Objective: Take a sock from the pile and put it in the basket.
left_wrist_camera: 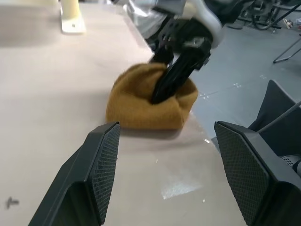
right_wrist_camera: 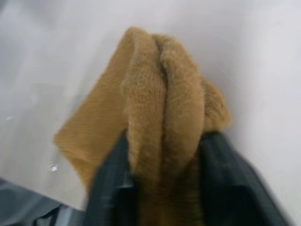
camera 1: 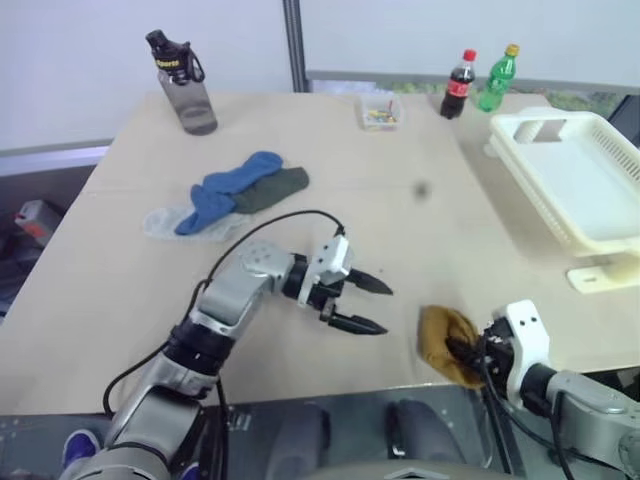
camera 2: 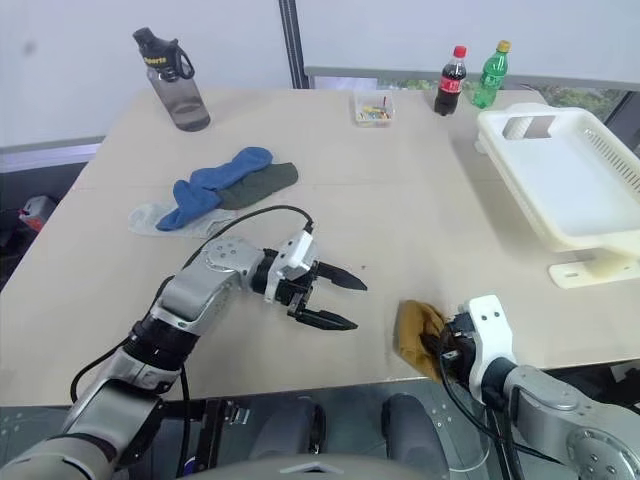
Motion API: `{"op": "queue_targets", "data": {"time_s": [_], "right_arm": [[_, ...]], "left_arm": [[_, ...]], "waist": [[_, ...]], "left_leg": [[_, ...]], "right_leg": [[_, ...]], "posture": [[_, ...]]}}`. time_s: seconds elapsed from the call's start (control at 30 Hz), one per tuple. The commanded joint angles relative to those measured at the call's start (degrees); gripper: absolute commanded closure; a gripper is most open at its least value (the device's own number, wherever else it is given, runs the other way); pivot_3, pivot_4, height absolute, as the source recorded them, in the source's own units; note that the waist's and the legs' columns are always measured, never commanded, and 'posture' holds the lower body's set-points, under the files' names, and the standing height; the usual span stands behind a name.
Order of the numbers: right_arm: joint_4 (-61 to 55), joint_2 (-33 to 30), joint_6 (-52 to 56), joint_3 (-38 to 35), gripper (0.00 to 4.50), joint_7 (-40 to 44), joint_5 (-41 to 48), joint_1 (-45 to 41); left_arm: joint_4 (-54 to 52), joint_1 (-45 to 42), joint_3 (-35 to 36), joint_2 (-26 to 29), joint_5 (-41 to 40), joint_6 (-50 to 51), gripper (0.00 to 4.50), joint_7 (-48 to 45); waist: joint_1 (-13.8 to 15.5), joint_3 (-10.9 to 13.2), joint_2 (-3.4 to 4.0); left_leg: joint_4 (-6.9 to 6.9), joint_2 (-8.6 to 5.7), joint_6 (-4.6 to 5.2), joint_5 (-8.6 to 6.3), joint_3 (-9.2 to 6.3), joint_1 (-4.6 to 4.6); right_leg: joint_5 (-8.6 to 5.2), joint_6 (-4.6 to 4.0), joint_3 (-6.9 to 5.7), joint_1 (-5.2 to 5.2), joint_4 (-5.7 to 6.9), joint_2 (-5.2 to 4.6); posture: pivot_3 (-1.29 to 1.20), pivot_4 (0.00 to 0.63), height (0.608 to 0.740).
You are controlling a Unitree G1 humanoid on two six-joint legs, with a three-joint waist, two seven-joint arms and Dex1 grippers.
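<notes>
I have the right gripper [camera 2: 445,350] pinched on a mustard sock [camera 2: 415,332] at the near table edge; the wrist view shows a fold of it squeezed between both fingers. The sock rests bunched on the table [camera 2: 420,230], not lifted. My left gripper [camera 2: 325,295] hovers to the left of the right one with fingers spread, empty, pointing at the sock.

So the step in hand is the grasp, and I judge it done or nearly so. The pile [camera 1: 235,195] of blue, green and pale socks lies well beyond the left gripper. The basket [camera 1: 575,175] sits ahead of the right gripper and a little to its right, well apart.

Next I need to raise the sock clear of the table, carry it forward over the basket's near wall, then release. The loose end may drag or catch the rim, so lift high.
</notes>
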Motion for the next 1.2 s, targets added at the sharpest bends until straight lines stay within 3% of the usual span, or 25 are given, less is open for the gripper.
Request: {"op": "queue_targets", "data": {"time_s": [0.03, 0.2, 0.33, 0.53, 0.63, 0.7, 0.83, 0.93, 1.07, 1.2], "right_arm": [[3.9, 1.5, 3.1, 1.9, 4.46, 1.8, -0.3, 0.2], [8.1, 9.9, -5.2, -7.3, 4.46, 1.4, 1.7, -6.9], [13.3, 13.9, -11.3, -15.2, 4.46, 1.4, 1.9, -16.5], [27.0, 13.9, -15.5, -23.5, 4.46, -0.9, 1.1, -36.0], [46.6, 9.1, -19.2, -26.7, 4.46, -4.2, -5.1, -53.4], [56.5, 6.7, -19.9, -27.1, 4.46, -4.8, -8.6, -59.7], [85.9, 0.5, -28.3, -25.3, 4.46, 2.3, -19.3, -73.2], [100.4, -1.6, -31.4, -25.7, 4.46, 4.8, -23.4, -78.6], [110.6, -3.3, -31.4, -24.6, 4.46, 7.7, -28.8, -80.5], [112.8, -4.7, -29.5, -24.7, 2.83, 8.6, -31.5, -80.3]], "left_arm": [[-2.8, 1.2, 2.7, 0.6, -1.1, -2.0, 1.08, 0.4], [-4.0, 3.3, 6.1, -1.3, -2.3, -0.4, 1.08, 6.3], [-4.4, 1.8, 9.6, -6.5, -4.3, 2.8, 1.08, 14.6], [-2.1, -4.8, 12.2, -17.1, -4.3, 3.8, 1.08, 27.0], [-1.5, -8.0, 12.7, -22.5, -4.2, 3.3, 1.08, 32.8], [-1.5, -8.8, 12.3, -23.8, -3.7, 3.0, 1.08, 34.0], [-0.3, -11.8, 12.1, -26.8, -3.7, 2.7, 1.08, 36.5], [0.9, -13.4, 11.9, -27.7, -3.2, 2.2, 1.08, 37.2], [1.5, -13.0, 11.6, -26.8, -1.6, 1.4, 1.08, 37.5], [2.4, -11.3, 10.4, -25.4, 0.8, 0.3, 1.08, 37.3]], "waist": [[0.0, 0.0, 0.0], [0.0, 0.1, 0.17], [0.3, 0.6, 0.87], [0.8, 0.7, 0.91], [0.3, 0.9, 1.2], [0.3, 1.0, 1.36], [0.4, 1.0, 1.37], [0.2, 1.0, 1.43], [0.0, 1.0, 1.5], [0.0, 1.1, 1.59]], "left_leg": [[-0.02, 0.02, 0.0, 0.0, 0.01, 0.0], [-0.03, 0.07, 0.0, 0.0, 0.13, -0.03], [0.13, -0.17, 0.02, 0.01, 0.3, -0.22], [0.11, -0.42, 0.01, 0.01, 0.12, -0.56], [0.11, -0.48, 0.03, 0.0, 0.2, -0.78], [0.11, -0.62, 0.05, 0.0, 0.32, -0.86], [-0.12, -0.56, 0.05, 0.0, 0.34, -0.95], [-0.27, -0.56, 0.05, 0.0, 0.36, -1.0], [-0.48, -0.57, 0.02, 0.02, 0.56, -1.01], [-0.55, -0.59, -0.14, 0.11, 0.61, -0.98]], "right_leg": [[0.01, -0.01, 0.01, 0.0, 0.0, 0.03], [0.03, -0.04, 0.13, -0.09, 0.0, 0.08], [0.12, 0.03, 0.33, -0.26, 0.02, -0.03], [0.4, 0.06, 0.17, -0.46, 0.0, -0.01], [0.42, 0.07, 0.23, -0.69, -0.03, -0.04], [0.47, 0.14, 0.28, -0.76, -0.05, -0.18], [0.46, 0.13, 0.02, -0.74, -0.21, -0.1], [0.47, 0.13, 0.01, -0.72, -0.46, -0.11], [0.48, 0.14, 0.15, -0.74, -0.7, -0.18], [0.48, 0.16, 0.19, -0.79, -0.68, -0.2]], "posture": [[0.0, 0.15, 0.74], [0.0, 0.15, 0.74], [0.0, 0.15, 0.74], [0.0, 0.15, 0.74], [0.0, 0.15, 0.74], [0.0, 0.15, 0.74], [0.0, 0.15, 0.74], [0.0, 0.15, 0.74], [0.0, 0.15, 0.74], [0.0, 0.15, 0.74]]}}
